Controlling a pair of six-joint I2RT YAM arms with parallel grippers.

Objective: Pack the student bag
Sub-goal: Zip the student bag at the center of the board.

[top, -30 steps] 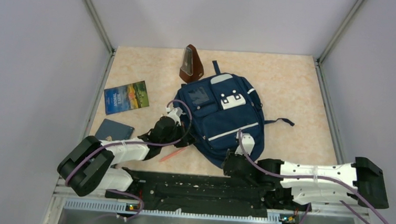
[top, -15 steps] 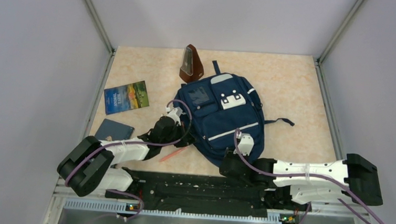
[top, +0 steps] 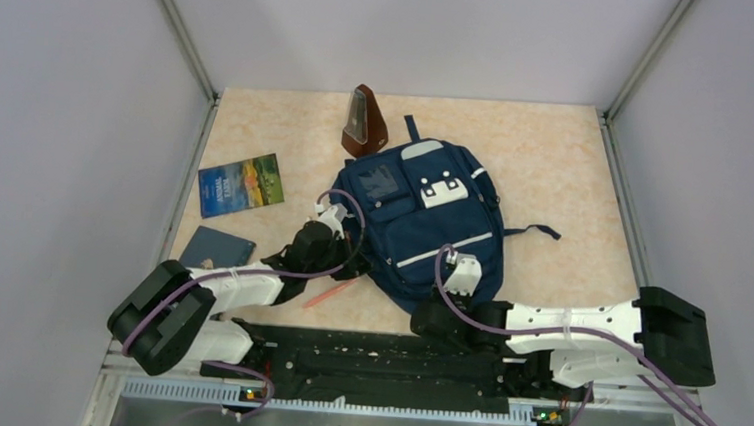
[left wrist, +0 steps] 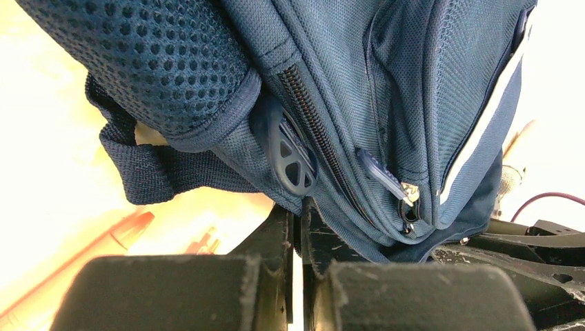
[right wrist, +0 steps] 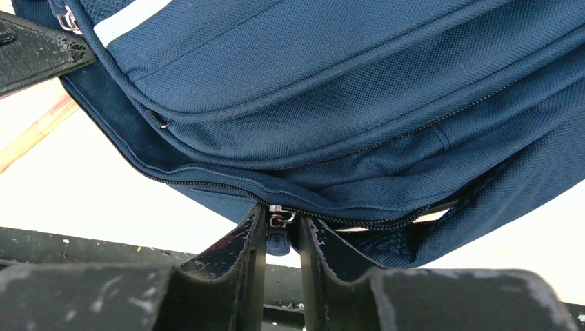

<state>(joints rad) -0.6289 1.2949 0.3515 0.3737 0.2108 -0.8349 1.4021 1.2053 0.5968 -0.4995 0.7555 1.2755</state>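
— Where's the bag lying?
— Just beyond both jaws. Your left jaws are pinching its edge. Your right jaws are straddling the pull narrowly, grip unclear. You're wanting tension, drawing along the zip.

One bag, two books, one metronome, two pens.

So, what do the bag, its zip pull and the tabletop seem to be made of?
Bag: matte woven fabric, likely synthetic, the weave visible up close, with open mesh on one part. Zip pull: shiny silver link, probably metal, on a blue tab. Tabletop: smooth, pale marbled pattern, perhaps laminate.
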